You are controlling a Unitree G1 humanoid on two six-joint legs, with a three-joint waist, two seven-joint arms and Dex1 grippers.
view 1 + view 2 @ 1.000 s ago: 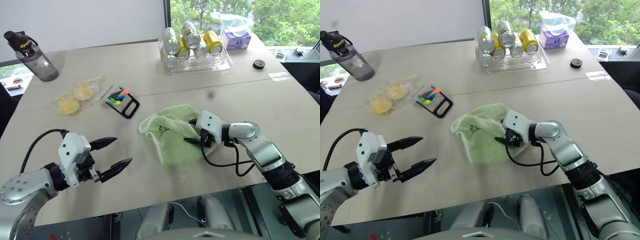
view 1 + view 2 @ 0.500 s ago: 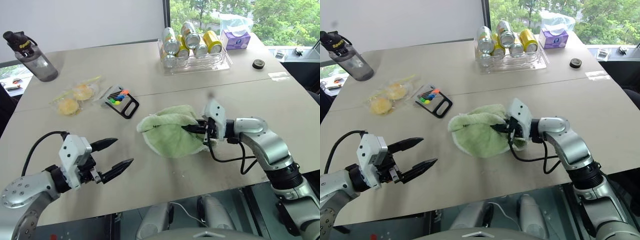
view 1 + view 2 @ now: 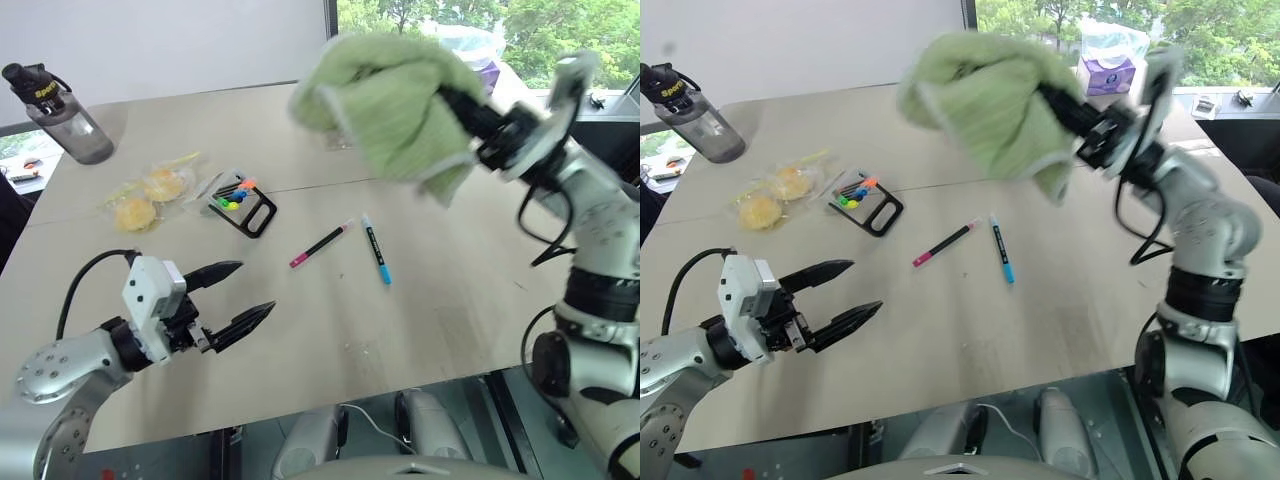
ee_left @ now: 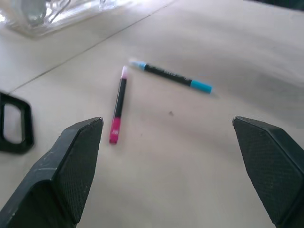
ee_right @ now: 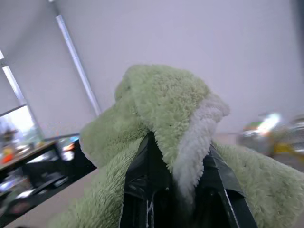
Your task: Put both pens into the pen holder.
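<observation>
Right hand [image 3: 462, 105], clamped on the green towel [image 3: 390, 100], is whisking it up to upper centre, uncovering both pens [image 3: 321, 244] at mid-bench, right of the pen holder [image 3: 243, 203], while the left hand [image 3: 240, 292] is hovering wide open, ready to pick.
</observation>
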